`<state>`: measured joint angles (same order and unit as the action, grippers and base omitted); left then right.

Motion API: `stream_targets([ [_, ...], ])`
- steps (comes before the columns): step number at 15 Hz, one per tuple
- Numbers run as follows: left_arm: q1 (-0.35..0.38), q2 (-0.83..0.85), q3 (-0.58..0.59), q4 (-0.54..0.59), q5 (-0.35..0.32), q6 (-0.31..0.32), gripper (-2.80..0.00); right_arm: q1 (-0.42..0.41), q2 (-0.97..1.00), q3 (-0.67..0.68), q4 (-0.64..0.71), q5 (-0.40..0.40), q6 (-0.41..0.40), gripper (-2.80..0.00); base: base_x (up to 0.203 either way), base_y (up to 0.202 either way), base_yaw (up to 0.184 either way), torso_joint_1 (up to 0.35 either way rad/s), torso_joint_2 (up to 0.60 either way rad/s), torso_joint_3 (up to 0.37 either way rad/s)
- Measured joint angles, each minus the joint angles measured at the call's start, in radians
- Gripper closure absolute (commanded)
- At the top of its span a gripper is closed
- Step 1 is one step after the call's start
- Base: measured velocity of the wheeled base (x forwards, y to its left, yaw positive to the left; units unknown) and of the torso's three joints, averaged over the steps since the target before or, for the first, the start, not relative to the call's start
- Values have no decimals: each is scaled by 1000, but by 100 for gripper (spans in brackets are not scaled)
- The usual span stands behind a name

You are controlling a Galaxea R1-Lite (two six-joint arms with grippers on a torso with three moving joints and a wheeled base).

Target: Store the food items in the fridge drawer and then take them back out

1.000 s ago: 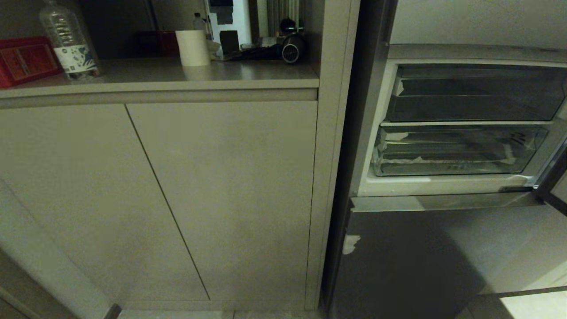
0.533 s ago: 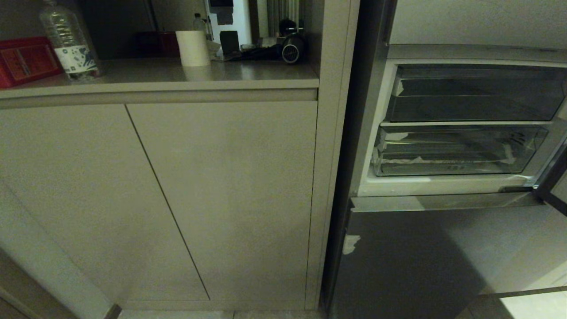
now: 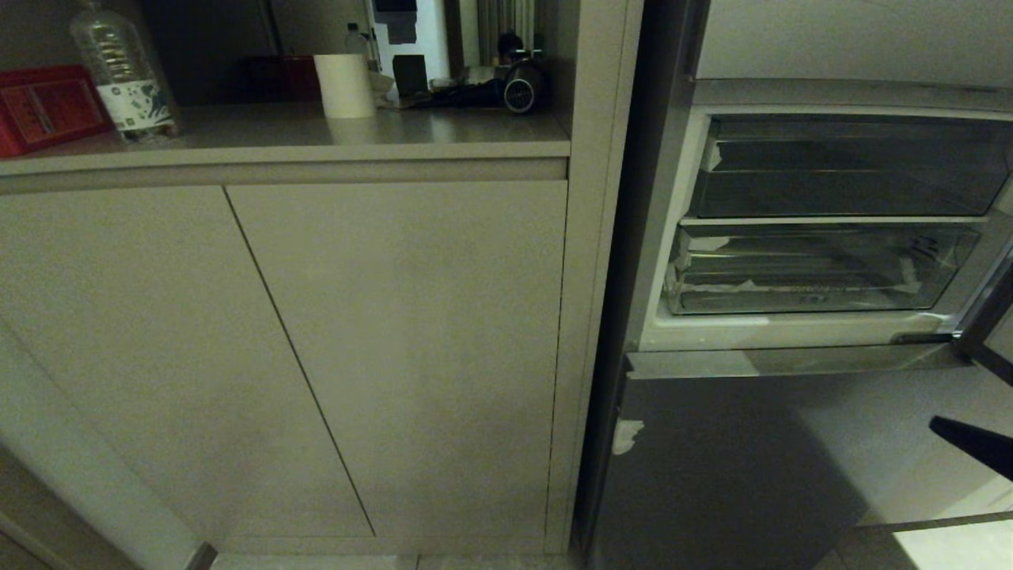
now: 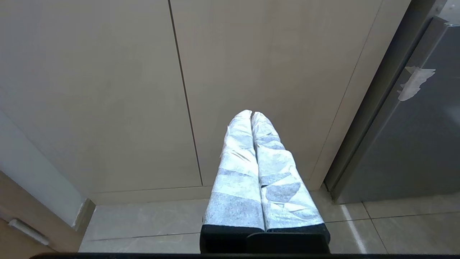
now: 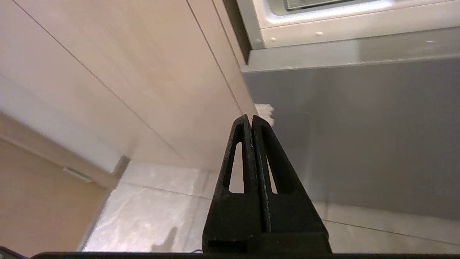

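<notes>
The fridge stands open at the right of the head view. Its clear fridge drawer [image 3: 815,269], with a ribbed floor and white tape scraps at the corners, sits pushed in on the lower level. The food items are out of view. My right gripper [image 3: 938,426] pokes in at the right edge as a dark tip, below the drawer and in front of the lower fridge door; its black fingers [image 5: 250,120] are pressed together with nothing between them. My left gripper [image 4: 251,113], wrapped in pale tape, is shut and empty, low before the cabinet doors.
A darker smoky bin [image 3: 847,166] sits above the drawer. The lower fridge door [image 3: 712,467] carries a torn white tape scrap [image 3: 627,435]. Left of the fridge are beige cabinet doors [image 3: 316,356] under a counter holding a water bottle [image 3: 123,71], a white roll [image 3: 344,85] and a red box [image 3: 43,107].
The right gripper's dark tip has come into the head view at the right edge; it showed in neither earlier frame. Fridge, drawer and cabinet stand as before.
</notes>
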<state>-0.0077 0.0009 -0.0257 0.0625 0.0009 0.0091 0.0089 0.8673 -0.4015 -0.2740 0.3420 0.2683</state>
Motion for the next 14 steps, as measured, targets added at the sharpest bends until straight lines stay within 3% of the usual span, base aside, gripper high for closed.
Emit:
stream_targets([
  [1, 0, 0, 0, 0, 0, 0, 0, 1, 80, -11, -59, 11, 3, -280, 0, 0, 0, 0, 0, 0],
  [9, 0, 0, 0, 0, 0, 0, 0, 16, 551, -155, -364, 16, -75, -280, 0, 0, 0, 0, 0, 0],
  [14, 0, 0, 0, 0, 0, 0, 0, 28, 791, -296, -526, 10, -216, -280, 0, 0, 0, 0, 0, 0],
])
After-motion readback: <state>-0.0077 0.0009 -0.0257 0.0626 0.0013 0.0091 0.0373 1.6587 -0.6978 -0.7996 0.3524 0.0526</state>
